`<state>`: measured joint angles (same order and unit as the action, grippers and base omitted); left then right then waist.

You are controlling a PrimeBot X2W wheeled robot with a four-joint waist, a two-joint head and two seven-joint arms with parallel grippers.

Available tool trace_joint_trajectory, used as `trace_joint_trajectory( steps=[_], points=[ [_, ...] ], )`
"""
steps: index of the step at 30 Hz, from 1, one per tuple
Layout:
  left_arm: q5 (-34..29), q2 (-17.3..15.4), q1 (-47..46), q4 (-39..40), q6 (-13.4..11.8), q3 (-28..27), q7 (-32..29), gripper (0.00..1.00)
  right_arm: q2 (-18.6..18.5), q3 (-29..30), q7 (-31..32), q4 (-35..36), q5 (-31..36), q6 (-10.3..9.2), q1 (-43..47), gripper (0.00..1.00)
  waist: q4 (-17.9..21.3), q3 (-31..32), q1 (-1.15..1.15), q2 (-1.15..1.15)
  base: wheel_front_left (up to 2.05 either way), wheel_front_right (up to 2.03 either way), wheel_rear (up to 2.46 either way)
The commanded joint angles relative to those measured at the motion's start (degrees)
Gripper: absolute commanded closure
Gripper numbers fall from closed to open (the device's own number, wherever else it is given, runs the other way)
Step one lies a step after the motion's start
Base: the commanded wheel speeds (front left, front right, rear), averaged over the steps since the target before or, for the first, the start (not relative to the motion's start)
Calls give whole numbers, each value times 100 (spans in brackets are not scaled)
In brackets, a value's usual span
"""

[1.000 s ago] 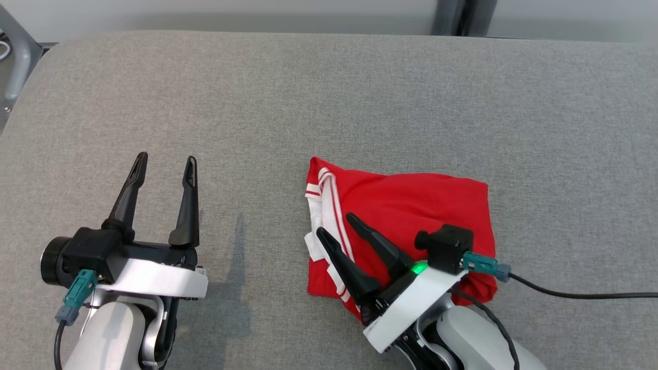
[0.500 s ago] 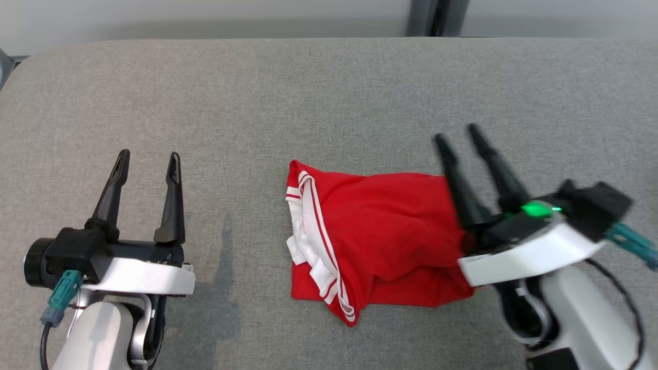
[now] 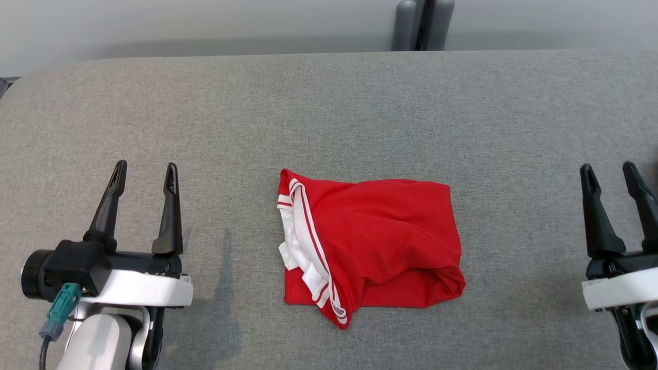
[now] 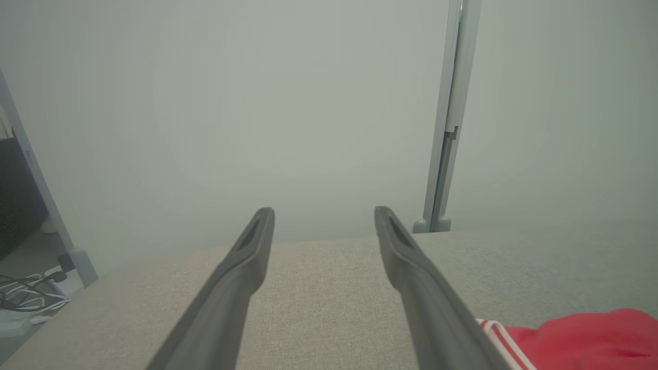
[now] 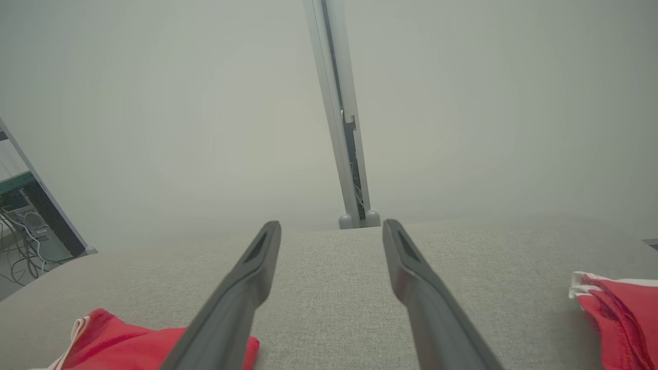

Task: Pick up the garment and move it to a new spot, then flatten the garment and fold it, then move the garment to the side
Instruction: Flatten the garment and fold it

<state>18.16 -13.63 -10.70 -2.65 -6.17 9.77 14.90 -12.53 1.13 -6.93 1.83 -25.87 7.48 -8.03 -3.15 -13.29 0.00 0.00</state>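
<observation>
A folded red garment (image 3: 380,241) with white-striped trim along its left side lies on the grey padded table (image 3: 329,113), near the middle. My left gripper (image 3: 146,167) stands open to the garment's left, well apart from it. Open too, my right gripper (image 3: 607,167) is far off to the right, with nothing between its fingers. In the left wrist view the open left gripper (image 4: 324,213) points at the back wall, and the garment (image 4: 581,341) shows at the lower right. The right wrist view has the right gripper (image 5: 331,226) open, with the garment (image 5: 128,344) at the lower left.
A grey post (image 3: 421,25) stands behind the table's far edge. In the right wrist view another piece of red and white cloth (image 5: 617,313) lies at the right edge. Cables (image 4: 25,298) sit on the floor past the table's left end.
My right gripper has swung from over the garment's lower left out to the far right, leaving the garment lying free. The head view has shifted. The left arm holds its pose.
</observation>
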Motion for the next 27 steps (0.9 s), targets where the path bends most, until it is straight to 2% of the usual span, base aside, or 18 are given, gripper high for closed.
trace_joint_trajectory(
  steps=[1, 8, 18, 19, 23, 27],
  points=[
    [-28, -42, 98, 18, -44, -4, 15, 0, -3, 91, 68, 45, 70, 2, 138, 0, 22, 17, 0, 0, 0, 0, 0],
    [-17, -67, 94, 76, -55, 42, -45, 0, 108, 222, 177, 77, 132, 2, 349, 0, 55, 33, 0, 0, 0, 0, 0],
    [-21, -86, 120, 101, -96, 110, -64, 0, 75, 222, 203, 27, 163, 2, 360, 0, 37, 84, 0, 0, 0, 0, 0],
    [-18, -86, 127, 110, -98, 125, -71, 0, 57, 211, 251, 6, 163, 2, 380, 100, 23, 93, 0, 0, 0, 0, 0],
    [-15, -87, 99, 132, -101, 154, -80, 0, -10, 162, 284, 17, 236, 2, 329, 100, -23, 82, 0, 0, 0, 0, 0],
    [-5, -75, 30, 145, -93, 179, -78, 0, -179, -216, 392, 49, 266, 2, 132, 100, -103, 43, 0, 0, 0, 0, 0]
  ],
)
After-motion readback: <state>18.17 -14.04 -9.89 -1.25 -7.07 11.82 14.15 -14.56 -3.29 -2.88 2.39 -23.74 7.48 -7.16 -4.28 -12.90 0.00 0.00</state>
